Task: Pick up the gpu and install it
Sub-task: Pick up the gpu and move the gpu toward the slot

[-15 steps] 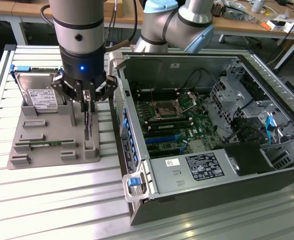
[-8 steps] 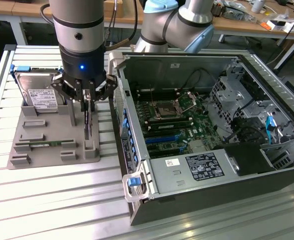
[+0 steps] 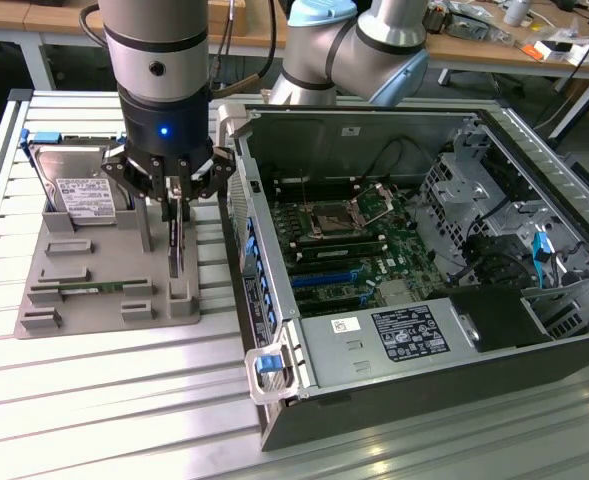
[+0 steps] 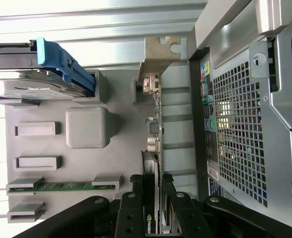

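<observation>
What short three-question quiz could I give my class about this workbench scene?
1. True or false: the gpu lies flat inside the computer case.
2. Which part is the pincer nearest? A hard drive; B gpu; C memory stick.
3. What colour is the handle on the hard drive?
Key: 1 false, it is held on edge in the pincer beside the case; 2 B; 3 blue.
</observation>
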You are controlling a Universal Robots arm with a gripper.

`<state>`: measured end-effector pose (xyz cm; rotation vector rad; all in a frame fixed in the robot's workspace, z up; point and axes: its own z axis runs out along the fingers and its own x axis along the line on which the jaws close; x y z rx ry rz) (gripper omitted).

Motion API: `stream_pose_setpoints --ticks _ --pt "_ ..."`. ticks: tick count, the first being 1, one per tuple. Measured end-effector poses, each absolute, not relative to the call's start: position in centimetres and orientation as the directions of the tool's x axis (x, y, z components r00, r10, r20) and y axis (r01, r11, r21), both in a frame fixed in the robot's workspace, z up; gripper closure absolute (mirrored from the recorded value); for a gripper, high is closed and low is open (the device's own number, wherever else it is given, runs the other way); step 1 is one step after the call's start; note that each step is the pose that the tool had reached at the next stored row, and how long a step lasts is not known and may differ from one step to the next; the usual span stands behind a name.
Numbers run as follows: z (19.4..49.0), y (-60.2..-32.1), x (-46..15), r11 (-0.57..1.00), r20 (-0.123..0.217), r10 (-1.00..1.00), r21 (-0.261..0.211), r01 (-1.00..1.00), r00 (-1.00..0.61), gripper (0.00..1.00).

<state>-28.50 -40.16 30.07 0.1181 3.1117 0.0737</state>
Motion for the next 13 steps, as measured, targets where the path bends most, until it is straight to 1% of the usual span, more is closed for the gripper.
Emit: stream_pose_setpoints --ticks 13 --pt "30.33 -40.17 -28.5 0.996 -0.025 0.076 0.048 0.075 -0.997 0.74"
